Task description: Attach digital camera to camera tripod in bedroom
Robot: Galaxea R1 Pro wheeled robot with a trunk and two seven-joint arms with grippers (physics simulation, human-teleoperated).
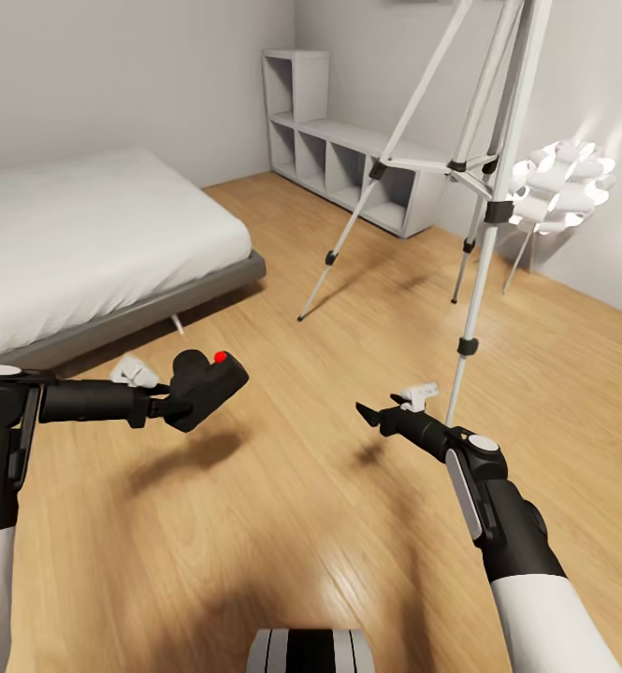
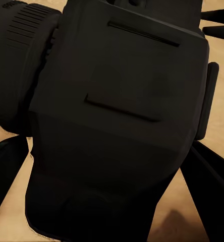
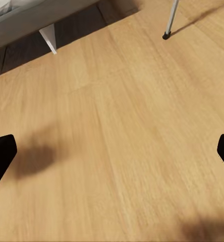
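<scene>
Bedroom scene, light wood floor (image 1: 282, 523). Left end effector (image 1: 175, 404) clamped on the digital camera (image 1: 203, 385), held in the air above the floor, red button up, just off the corner of the bed (image 1: 86, 243). In the left wrist view the camera body (image 2: 117, 116) sits close against the lens, ribbed lens barrel at one side. Camera tripod (image 1: 484, 178) stands on the floor ahead and right, legs spread, its head cut off by the frame's upper edge; camera and tripod well apart. Right end effector (image 1: 374, 413) empty, fingers apart, hovering near the closest tripod leg. In the right wrist view one black-tipped leg foot (image 3: 166, 35) rests on the floor. White ball-cluster lamp (image 1: 563, 182) behind the tripod; grey cube shelf (image 1: 348, 150) against the far wall.
</scene>
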